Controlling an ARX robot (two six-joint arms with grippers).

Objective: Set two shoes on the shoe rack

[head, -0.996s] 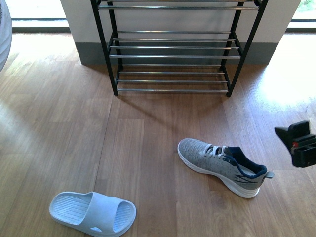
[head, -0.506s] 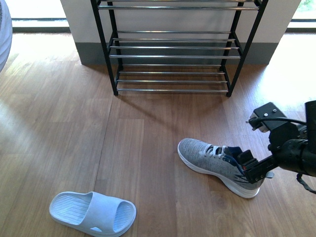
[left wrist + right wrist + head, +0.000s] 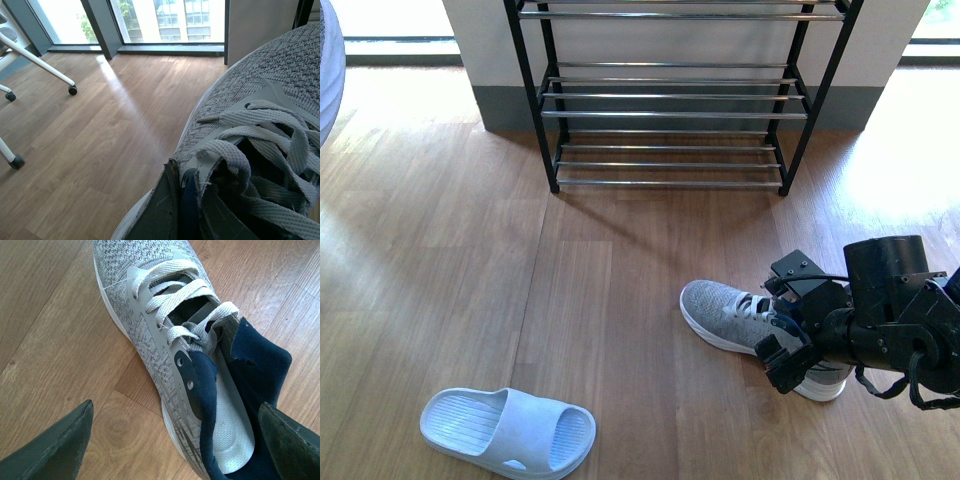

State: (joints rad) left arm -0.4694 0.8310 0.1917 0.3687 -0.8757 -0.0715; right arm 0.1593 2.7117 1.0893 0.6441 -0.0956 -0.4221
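Pale blue slipper (image 3: 507,431) lies on wooden floor (image 3: 440,260)

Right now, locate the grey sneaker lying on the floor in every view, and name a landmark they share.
Front view: floor sneaker lower right, under the right gripper.
Right wrist view: floor sneaker fills the centre, between the open fingers.
Left wrist view: not in it; the close-up one is a second sneaker in the left gripper.
Shared landmark: wood plank floor.

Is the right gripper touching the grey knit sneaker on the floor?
Cannot tell. In the right wrist view the open right gripper straddles the grey knit sneaker; one finger clears it, the other overlaps its navy heel lining.
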